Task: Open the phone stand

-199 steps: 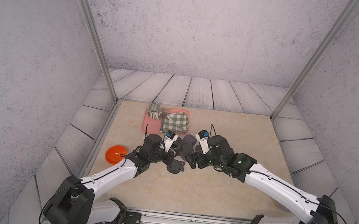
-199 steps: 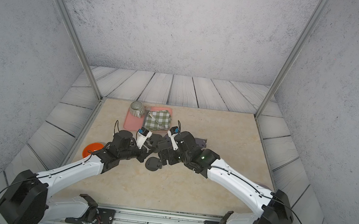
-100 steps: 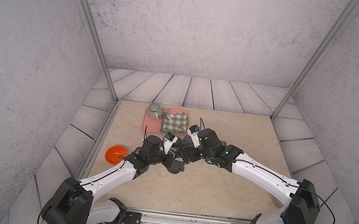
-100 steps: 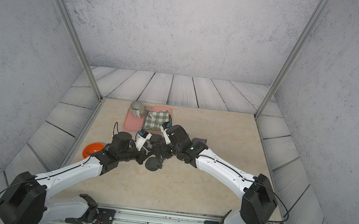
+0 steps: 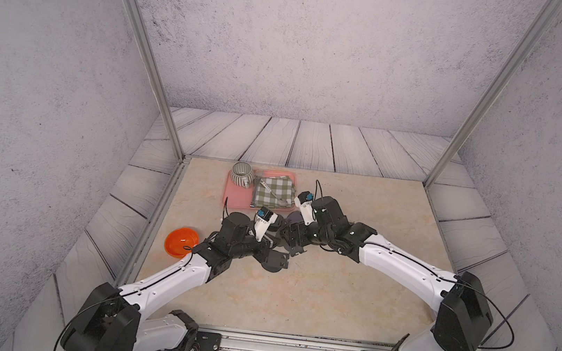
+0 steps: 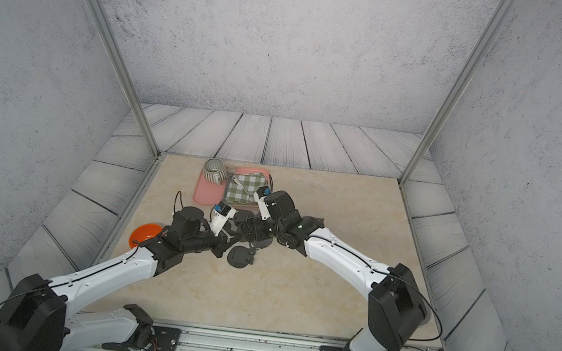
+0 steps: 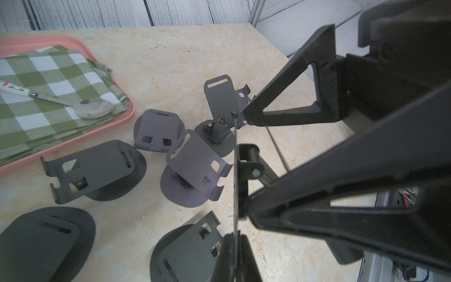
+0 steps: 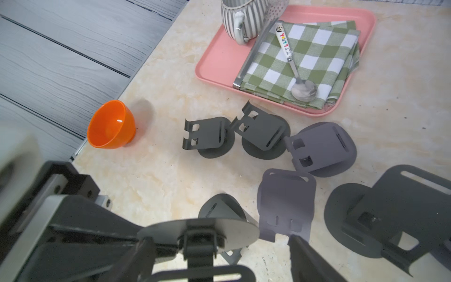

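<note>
In both top views the right gripper [image 5: 294, 249] covers the upper panel of the dark grey folding metal phone stand [image 5: 274, 261]. In the left wrist view the left gripper [image 7: 234, 243] shows just its fingertips (the rest is cut off), pinching the stand's base, a thin edge-on line. Beyond the right gripper the ribbed grey ceramic mug [image 8: 244, 19] loses its rim; a pale block [image 8: 17, 158] behind the left gripper is blurred.

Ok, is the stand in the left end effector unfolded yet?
Partly. In the right wrist view the stand holds its round base apart from its slotted plate, hinge arm exposed.
</note>
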